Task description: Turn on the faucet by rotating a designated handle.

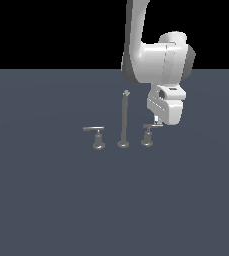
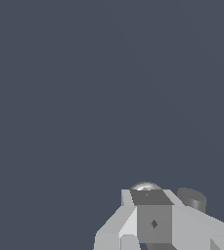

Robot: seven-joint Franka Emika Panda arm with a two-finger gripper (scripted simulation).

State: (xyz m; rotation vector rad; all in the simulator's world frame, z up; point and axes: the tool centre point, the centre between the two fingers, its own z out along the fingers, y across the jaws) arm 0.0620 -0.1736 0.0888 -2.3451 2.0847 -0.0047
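The faucet is a small grey three-piece set on the dark floor, with a tall thin spout post (image 1: 123, 120) in the middle. The handle (image 1: 151, 126), the one with the shorter bar, stands at the exterior view's right of the post. The twin handle (image 1: 94, 129) stands at the left. My gripper (image 1: 156, 121) hangs over the far right end of the handle's bar, fingertips at the bar and seemingly touching it. In the wrist view the fingers (image 2: 154, 222) look pressed together, holding nothing. A shiny rounded metal part (image 2: 145, 186) and a dark stub (image 2: 191, 197) show just past them.
The faucet set stands alone on a flat dark grey-blue floor (image 1: 46, 200). The white arm (image 1: 156, 60) comes down from above, behind the faucet's right side. No other objects show.
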